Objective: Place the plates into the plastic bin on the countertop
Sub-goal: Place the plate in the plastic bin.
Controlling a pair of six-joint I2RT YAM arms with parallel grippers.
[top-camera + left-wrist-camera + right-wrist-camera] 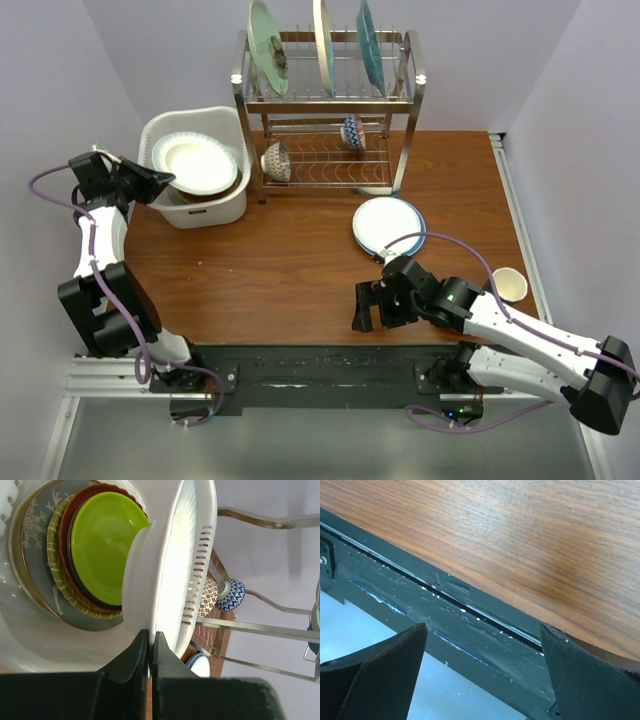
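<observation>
Left hand [151, 634], white plate [145, 570], rack [250, 626] behind

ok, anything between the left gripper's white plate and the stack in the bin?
Nothing visible. The white plate, held by the left gripper, hangs tilted over the lime green plate topping the stack in the plastic bin.

The bin [200, 212] sits at the tabletop's [280, 265] far left. Inside it is a stack [50, 580] of plates, and the top plate [195, 160] lies above them with its left rim in the left end effector [166, 182]. Right of the bin stands the rack [320, 100], with three plates [268, 47] upright on its upper tier and two bowls [277, 160] on the lower. A lone plate [385, 222] lies before the rack's right end, and a cup [509, 284] stands near the right edge. The right end effector [368, 312] hangs over the near edge.
</observation>
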